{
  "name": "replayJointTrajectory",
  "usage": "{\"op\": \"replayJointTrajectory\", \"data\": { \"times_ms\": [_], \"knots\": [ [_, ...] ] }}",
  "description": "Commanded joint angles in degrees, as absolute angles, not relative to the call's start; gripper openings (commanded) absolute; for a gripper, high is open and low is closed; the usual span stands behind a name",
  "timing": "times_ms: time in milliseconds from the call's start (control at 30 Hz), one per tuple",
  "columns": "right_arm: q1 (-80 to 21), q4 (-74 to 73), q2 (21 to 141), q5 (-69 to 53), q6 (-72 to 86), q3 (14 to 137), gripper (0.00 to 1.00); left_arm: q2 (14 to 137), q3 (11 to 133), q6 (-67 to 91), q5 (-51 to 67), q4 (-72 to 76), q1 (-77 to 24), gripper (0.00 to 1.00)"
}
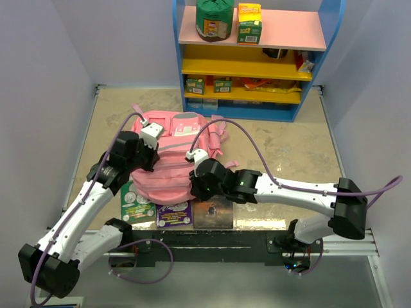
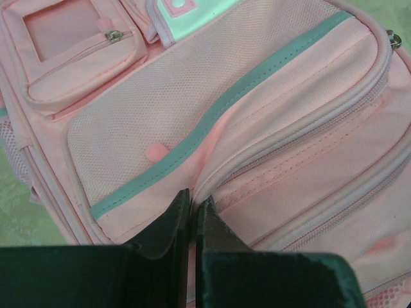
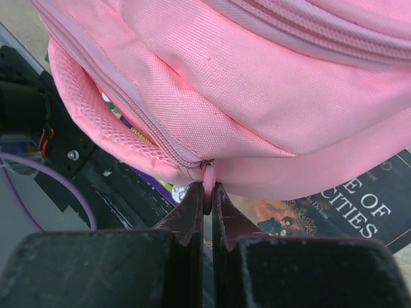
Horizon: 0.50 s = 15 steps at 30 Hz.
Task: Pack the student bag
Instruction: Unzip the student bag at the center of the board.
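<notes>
**Two pinches, one zip: the bag is held to be opened**

The large, soft pink fabric backpack (image 1: 164, 183) lies front-up in the middle of the beige tabletop (image 1: 289, 147). Its near end laps over three books at the near edge: a thin green booklet (image 1: 136, 202), a purple booklet (image 1: 174, 213) and a dark glossy paperback (image 1: 212, 215).

The right jaws are clenched on the small pink zip pull (image 3: 207, 174) at the bag's lower corner, just above the paperback. I judge that this grip is meant to run the zip round and open a compartment.

The left jaws are clamped on a fold of the front-pocket fabric, beside the pale grey-green stripe (image 2: 212, 122). This is most likely an anchor, so that the limp bag does not drag along with the zip.

Where it shows, the zip looks partly open, but the books are outside the bag, so packing has not begun.
</notes>
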<state>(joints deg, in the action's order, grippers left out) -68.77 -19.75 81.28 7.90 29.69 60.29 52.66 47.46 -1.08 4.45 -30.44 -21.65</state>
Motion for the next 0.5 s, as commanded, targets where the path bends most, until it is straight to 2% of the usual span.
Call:
{"op": "replayJointTrajectory", "data": {
  "times_ms": [0,467],
  "knots": [
    [-68.56,-14.42,76.56,3.87,30.16,59.41,0.00,50.63,51.59,1.85,4.74,-20.39,-19.69,0.00],
    [-67.06,-11.86,75.23,12.03,32.26,60.63,0.00,51.77,50.27,2.29,2.28,-19.60,-19.16,0.00]
  ]
}}
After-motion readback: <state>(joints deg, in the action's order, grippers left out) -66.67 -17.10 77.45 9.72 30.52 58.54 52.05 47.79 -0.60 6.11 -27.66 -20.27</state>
